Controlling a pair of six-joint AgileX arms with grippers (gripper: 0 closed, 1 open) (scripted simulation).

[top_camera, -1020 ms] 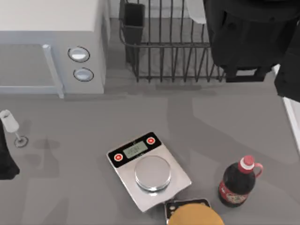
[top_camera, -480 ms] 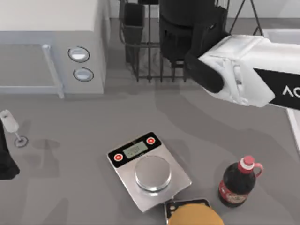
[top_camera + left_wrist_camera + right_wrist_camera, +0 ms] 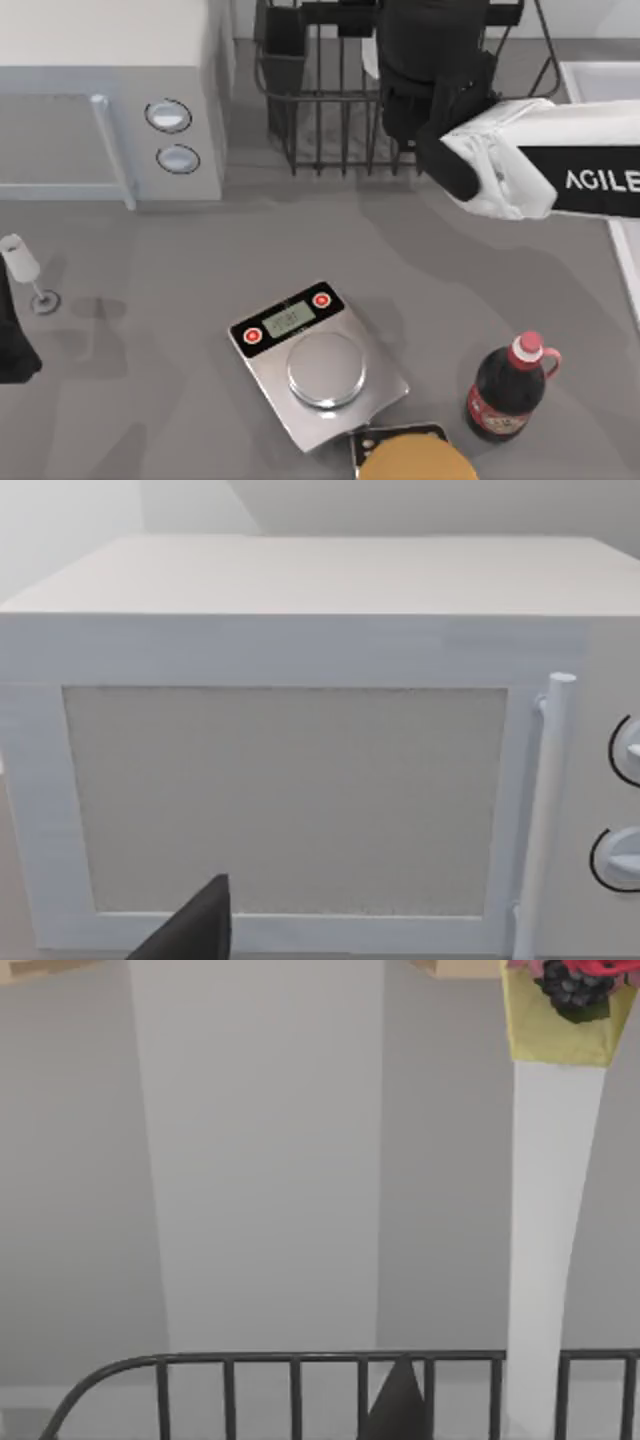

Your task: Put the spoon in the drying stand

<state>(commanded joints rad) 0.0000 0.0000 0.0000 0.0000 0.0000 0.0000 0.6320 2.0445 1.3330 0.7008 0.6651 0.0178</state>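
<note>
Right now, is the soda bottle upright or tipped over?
Upright: in the top view the soda bottle stands on its base, red cap uppermost, on the table.

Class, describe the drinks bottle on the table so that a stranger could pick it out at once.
Start at the white microwave at the table's far left, then cross to the near right corner. Right of the silver kitchen scale stands the bottle: upright, dark liquid, red label, red cap, the one tall dark thing there.
</note>
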